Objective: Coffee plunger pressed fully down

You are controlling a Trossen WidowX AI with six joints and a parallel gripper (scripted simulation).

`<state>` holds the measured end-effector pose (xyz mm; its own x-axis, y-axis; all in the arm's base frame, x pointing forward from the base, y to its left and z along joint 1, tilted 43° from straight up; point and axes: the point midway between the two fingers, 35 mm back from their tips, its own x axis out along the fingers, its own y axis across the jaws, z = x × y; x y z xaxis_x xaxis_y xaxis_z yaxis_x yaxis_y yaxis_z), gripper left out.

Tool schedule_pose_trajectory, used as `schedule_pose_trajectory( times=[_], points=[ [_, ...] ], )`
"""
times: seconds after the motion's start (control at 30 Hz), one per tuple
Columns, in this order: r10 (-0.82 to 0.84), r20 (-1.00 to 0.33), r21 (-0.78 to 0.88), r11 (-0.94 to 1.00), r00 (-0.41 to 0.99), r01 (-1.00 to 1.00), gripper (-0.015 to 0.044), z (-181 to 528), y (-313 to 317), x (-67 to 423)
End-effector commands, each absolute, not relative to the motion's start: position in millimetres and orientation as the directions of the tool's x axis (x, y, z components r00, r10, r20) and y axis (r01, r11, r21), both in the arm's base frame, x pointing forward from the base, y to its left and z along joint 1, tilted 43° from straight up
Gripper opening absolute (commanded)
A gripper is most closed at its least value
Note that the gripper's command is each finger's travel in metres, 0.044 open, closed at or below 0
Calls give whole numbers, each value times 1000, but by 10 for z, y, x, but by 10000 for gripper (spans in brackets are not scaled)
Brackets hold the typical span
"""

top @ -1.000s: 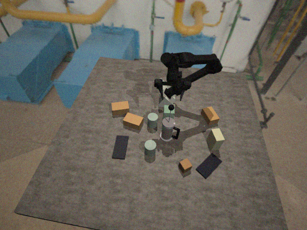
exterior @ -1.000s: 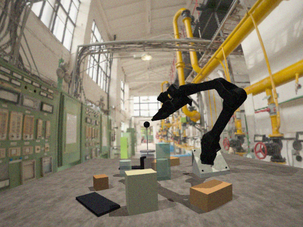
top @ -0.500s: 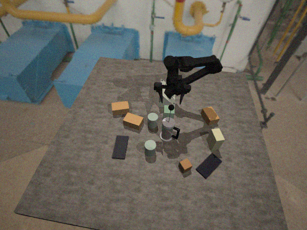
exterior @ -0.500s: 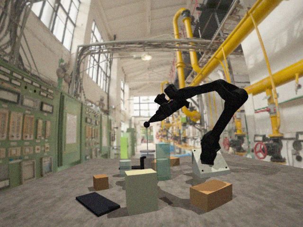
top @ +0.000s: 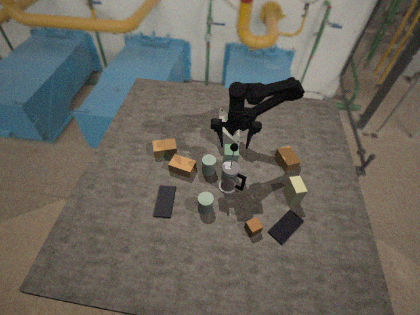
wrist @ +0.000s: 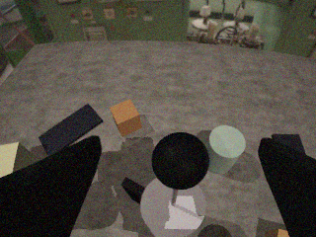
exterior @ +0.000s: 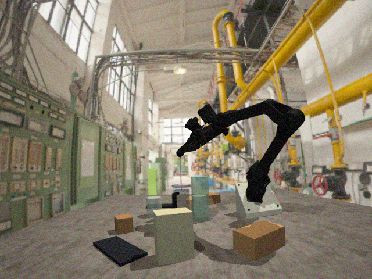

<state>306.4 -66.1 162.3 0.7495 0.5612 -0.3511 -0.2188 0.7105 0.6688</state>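
The coffee press (top: pixel 228 178) (exterior: pixel 183 199) stands upright, its black handle (top: pixel 242 182) (exterior: pixel 175 200) to the right in the top view. Its plunger rod is up, with the black knob (top: pixel 233 147) (exterior: pixel 179 153) (wrist: pixel 180 160) high above the lid (top: pixel 230 168) (exterior: pixel 181 186) (wrist: pixel 153 209). My gripper (top: pixel 234 147) (exterior: pixel 180 152) (wrist: pixel 180 145) is wide open at about the knob's height. The knob lies between the two fingertips as seen in the top view and the wrist view, with space on both sides. In the exterior view the near finger overlaps the knob.
A green block (top: pixel 231 149) (exterior: pixel 199 181) stands behind the press, toward the arm base. Green cylinders (top: pixel 209 164) (top: pixel 205 201) (wrist: pixel 226 143) stand close by. A tall pale block (top: pixel 297 184) (exterior: pixel 174 235), several orange blocks and two dark flat plates (top: pixel 165 201) (top: pixel 285 227) lie farther out.
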Motion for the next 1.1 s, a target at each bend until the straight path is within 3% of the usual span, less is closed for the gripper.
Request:
schedule_pose_trajectory(
  times=[0.0, 0.3, 0.43, 1.07],
  points=[
    [560, -354, 673, 708, 749, -212, 387, 1597, -637, 3059],
    [560, -354, 673, 708, 749, -212, 151, 1597, -637, 3059],
    [560, -354, 673, 708, 749, -212, 126, 1597, -637, 3059],
    [561, -359, 671, 711, 746, -211, 126, 1457, -541, 3064]
  ],
)
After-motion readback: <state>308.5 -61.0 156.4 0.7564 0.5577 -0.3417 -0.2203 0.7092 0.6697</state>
